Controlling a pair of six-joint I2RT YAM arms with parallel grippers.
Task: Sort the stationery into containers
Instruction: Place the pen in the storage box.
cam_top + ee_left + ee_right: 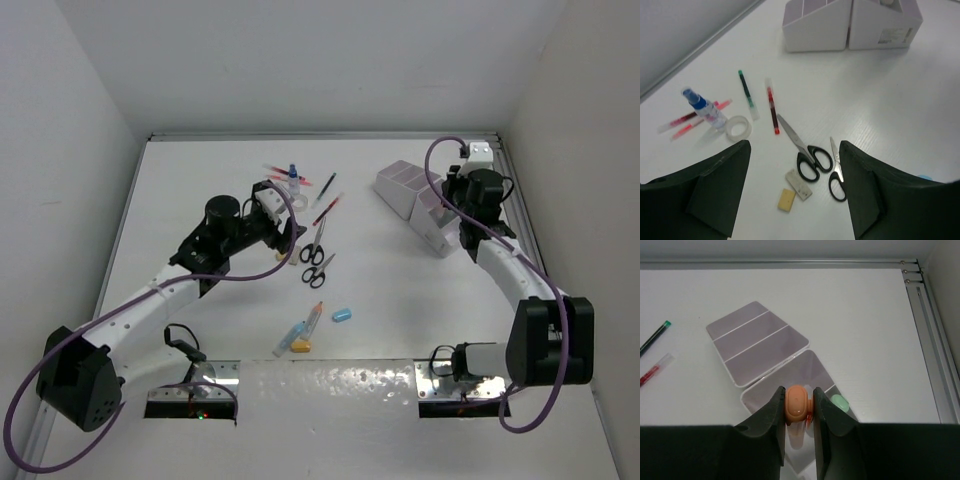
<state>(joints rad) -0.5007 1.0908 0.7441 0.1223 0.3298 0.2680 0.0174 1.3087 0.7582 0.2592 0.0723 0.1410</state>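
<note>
Pinching a peach-orange capsule piece (798, 402) between its two fingers, the right claw (799, 410) hangs over the white desk organiser (771, 371). The piece sits clenched at its sides, and its long axis appears to run along the fingers. The compartment below the fingertips is the one that matters. It lies straight beneath and slightly ahead of the claw, and a mint-green capsule (840, 402) lies in it just to the right of the right finger. The stepped, lilac-floored compartments lie farther ahead and to the left. I judge that a plain release would drop the piece in, with no sideways travel needed.

The left claw (794, 150) is spread wide and holds nothing. Below and between its fingers lie the larger scissors (807, 157), blades pointing ahead and to the left, with the smaller scissors (836, 175) close by the right finger. A beige eraser (786, 199) lies nearer the wrist. The organiser stands well ahead of this claw, so the right arm is the nearer one to it, while the left is nearer the loose items.
</note>
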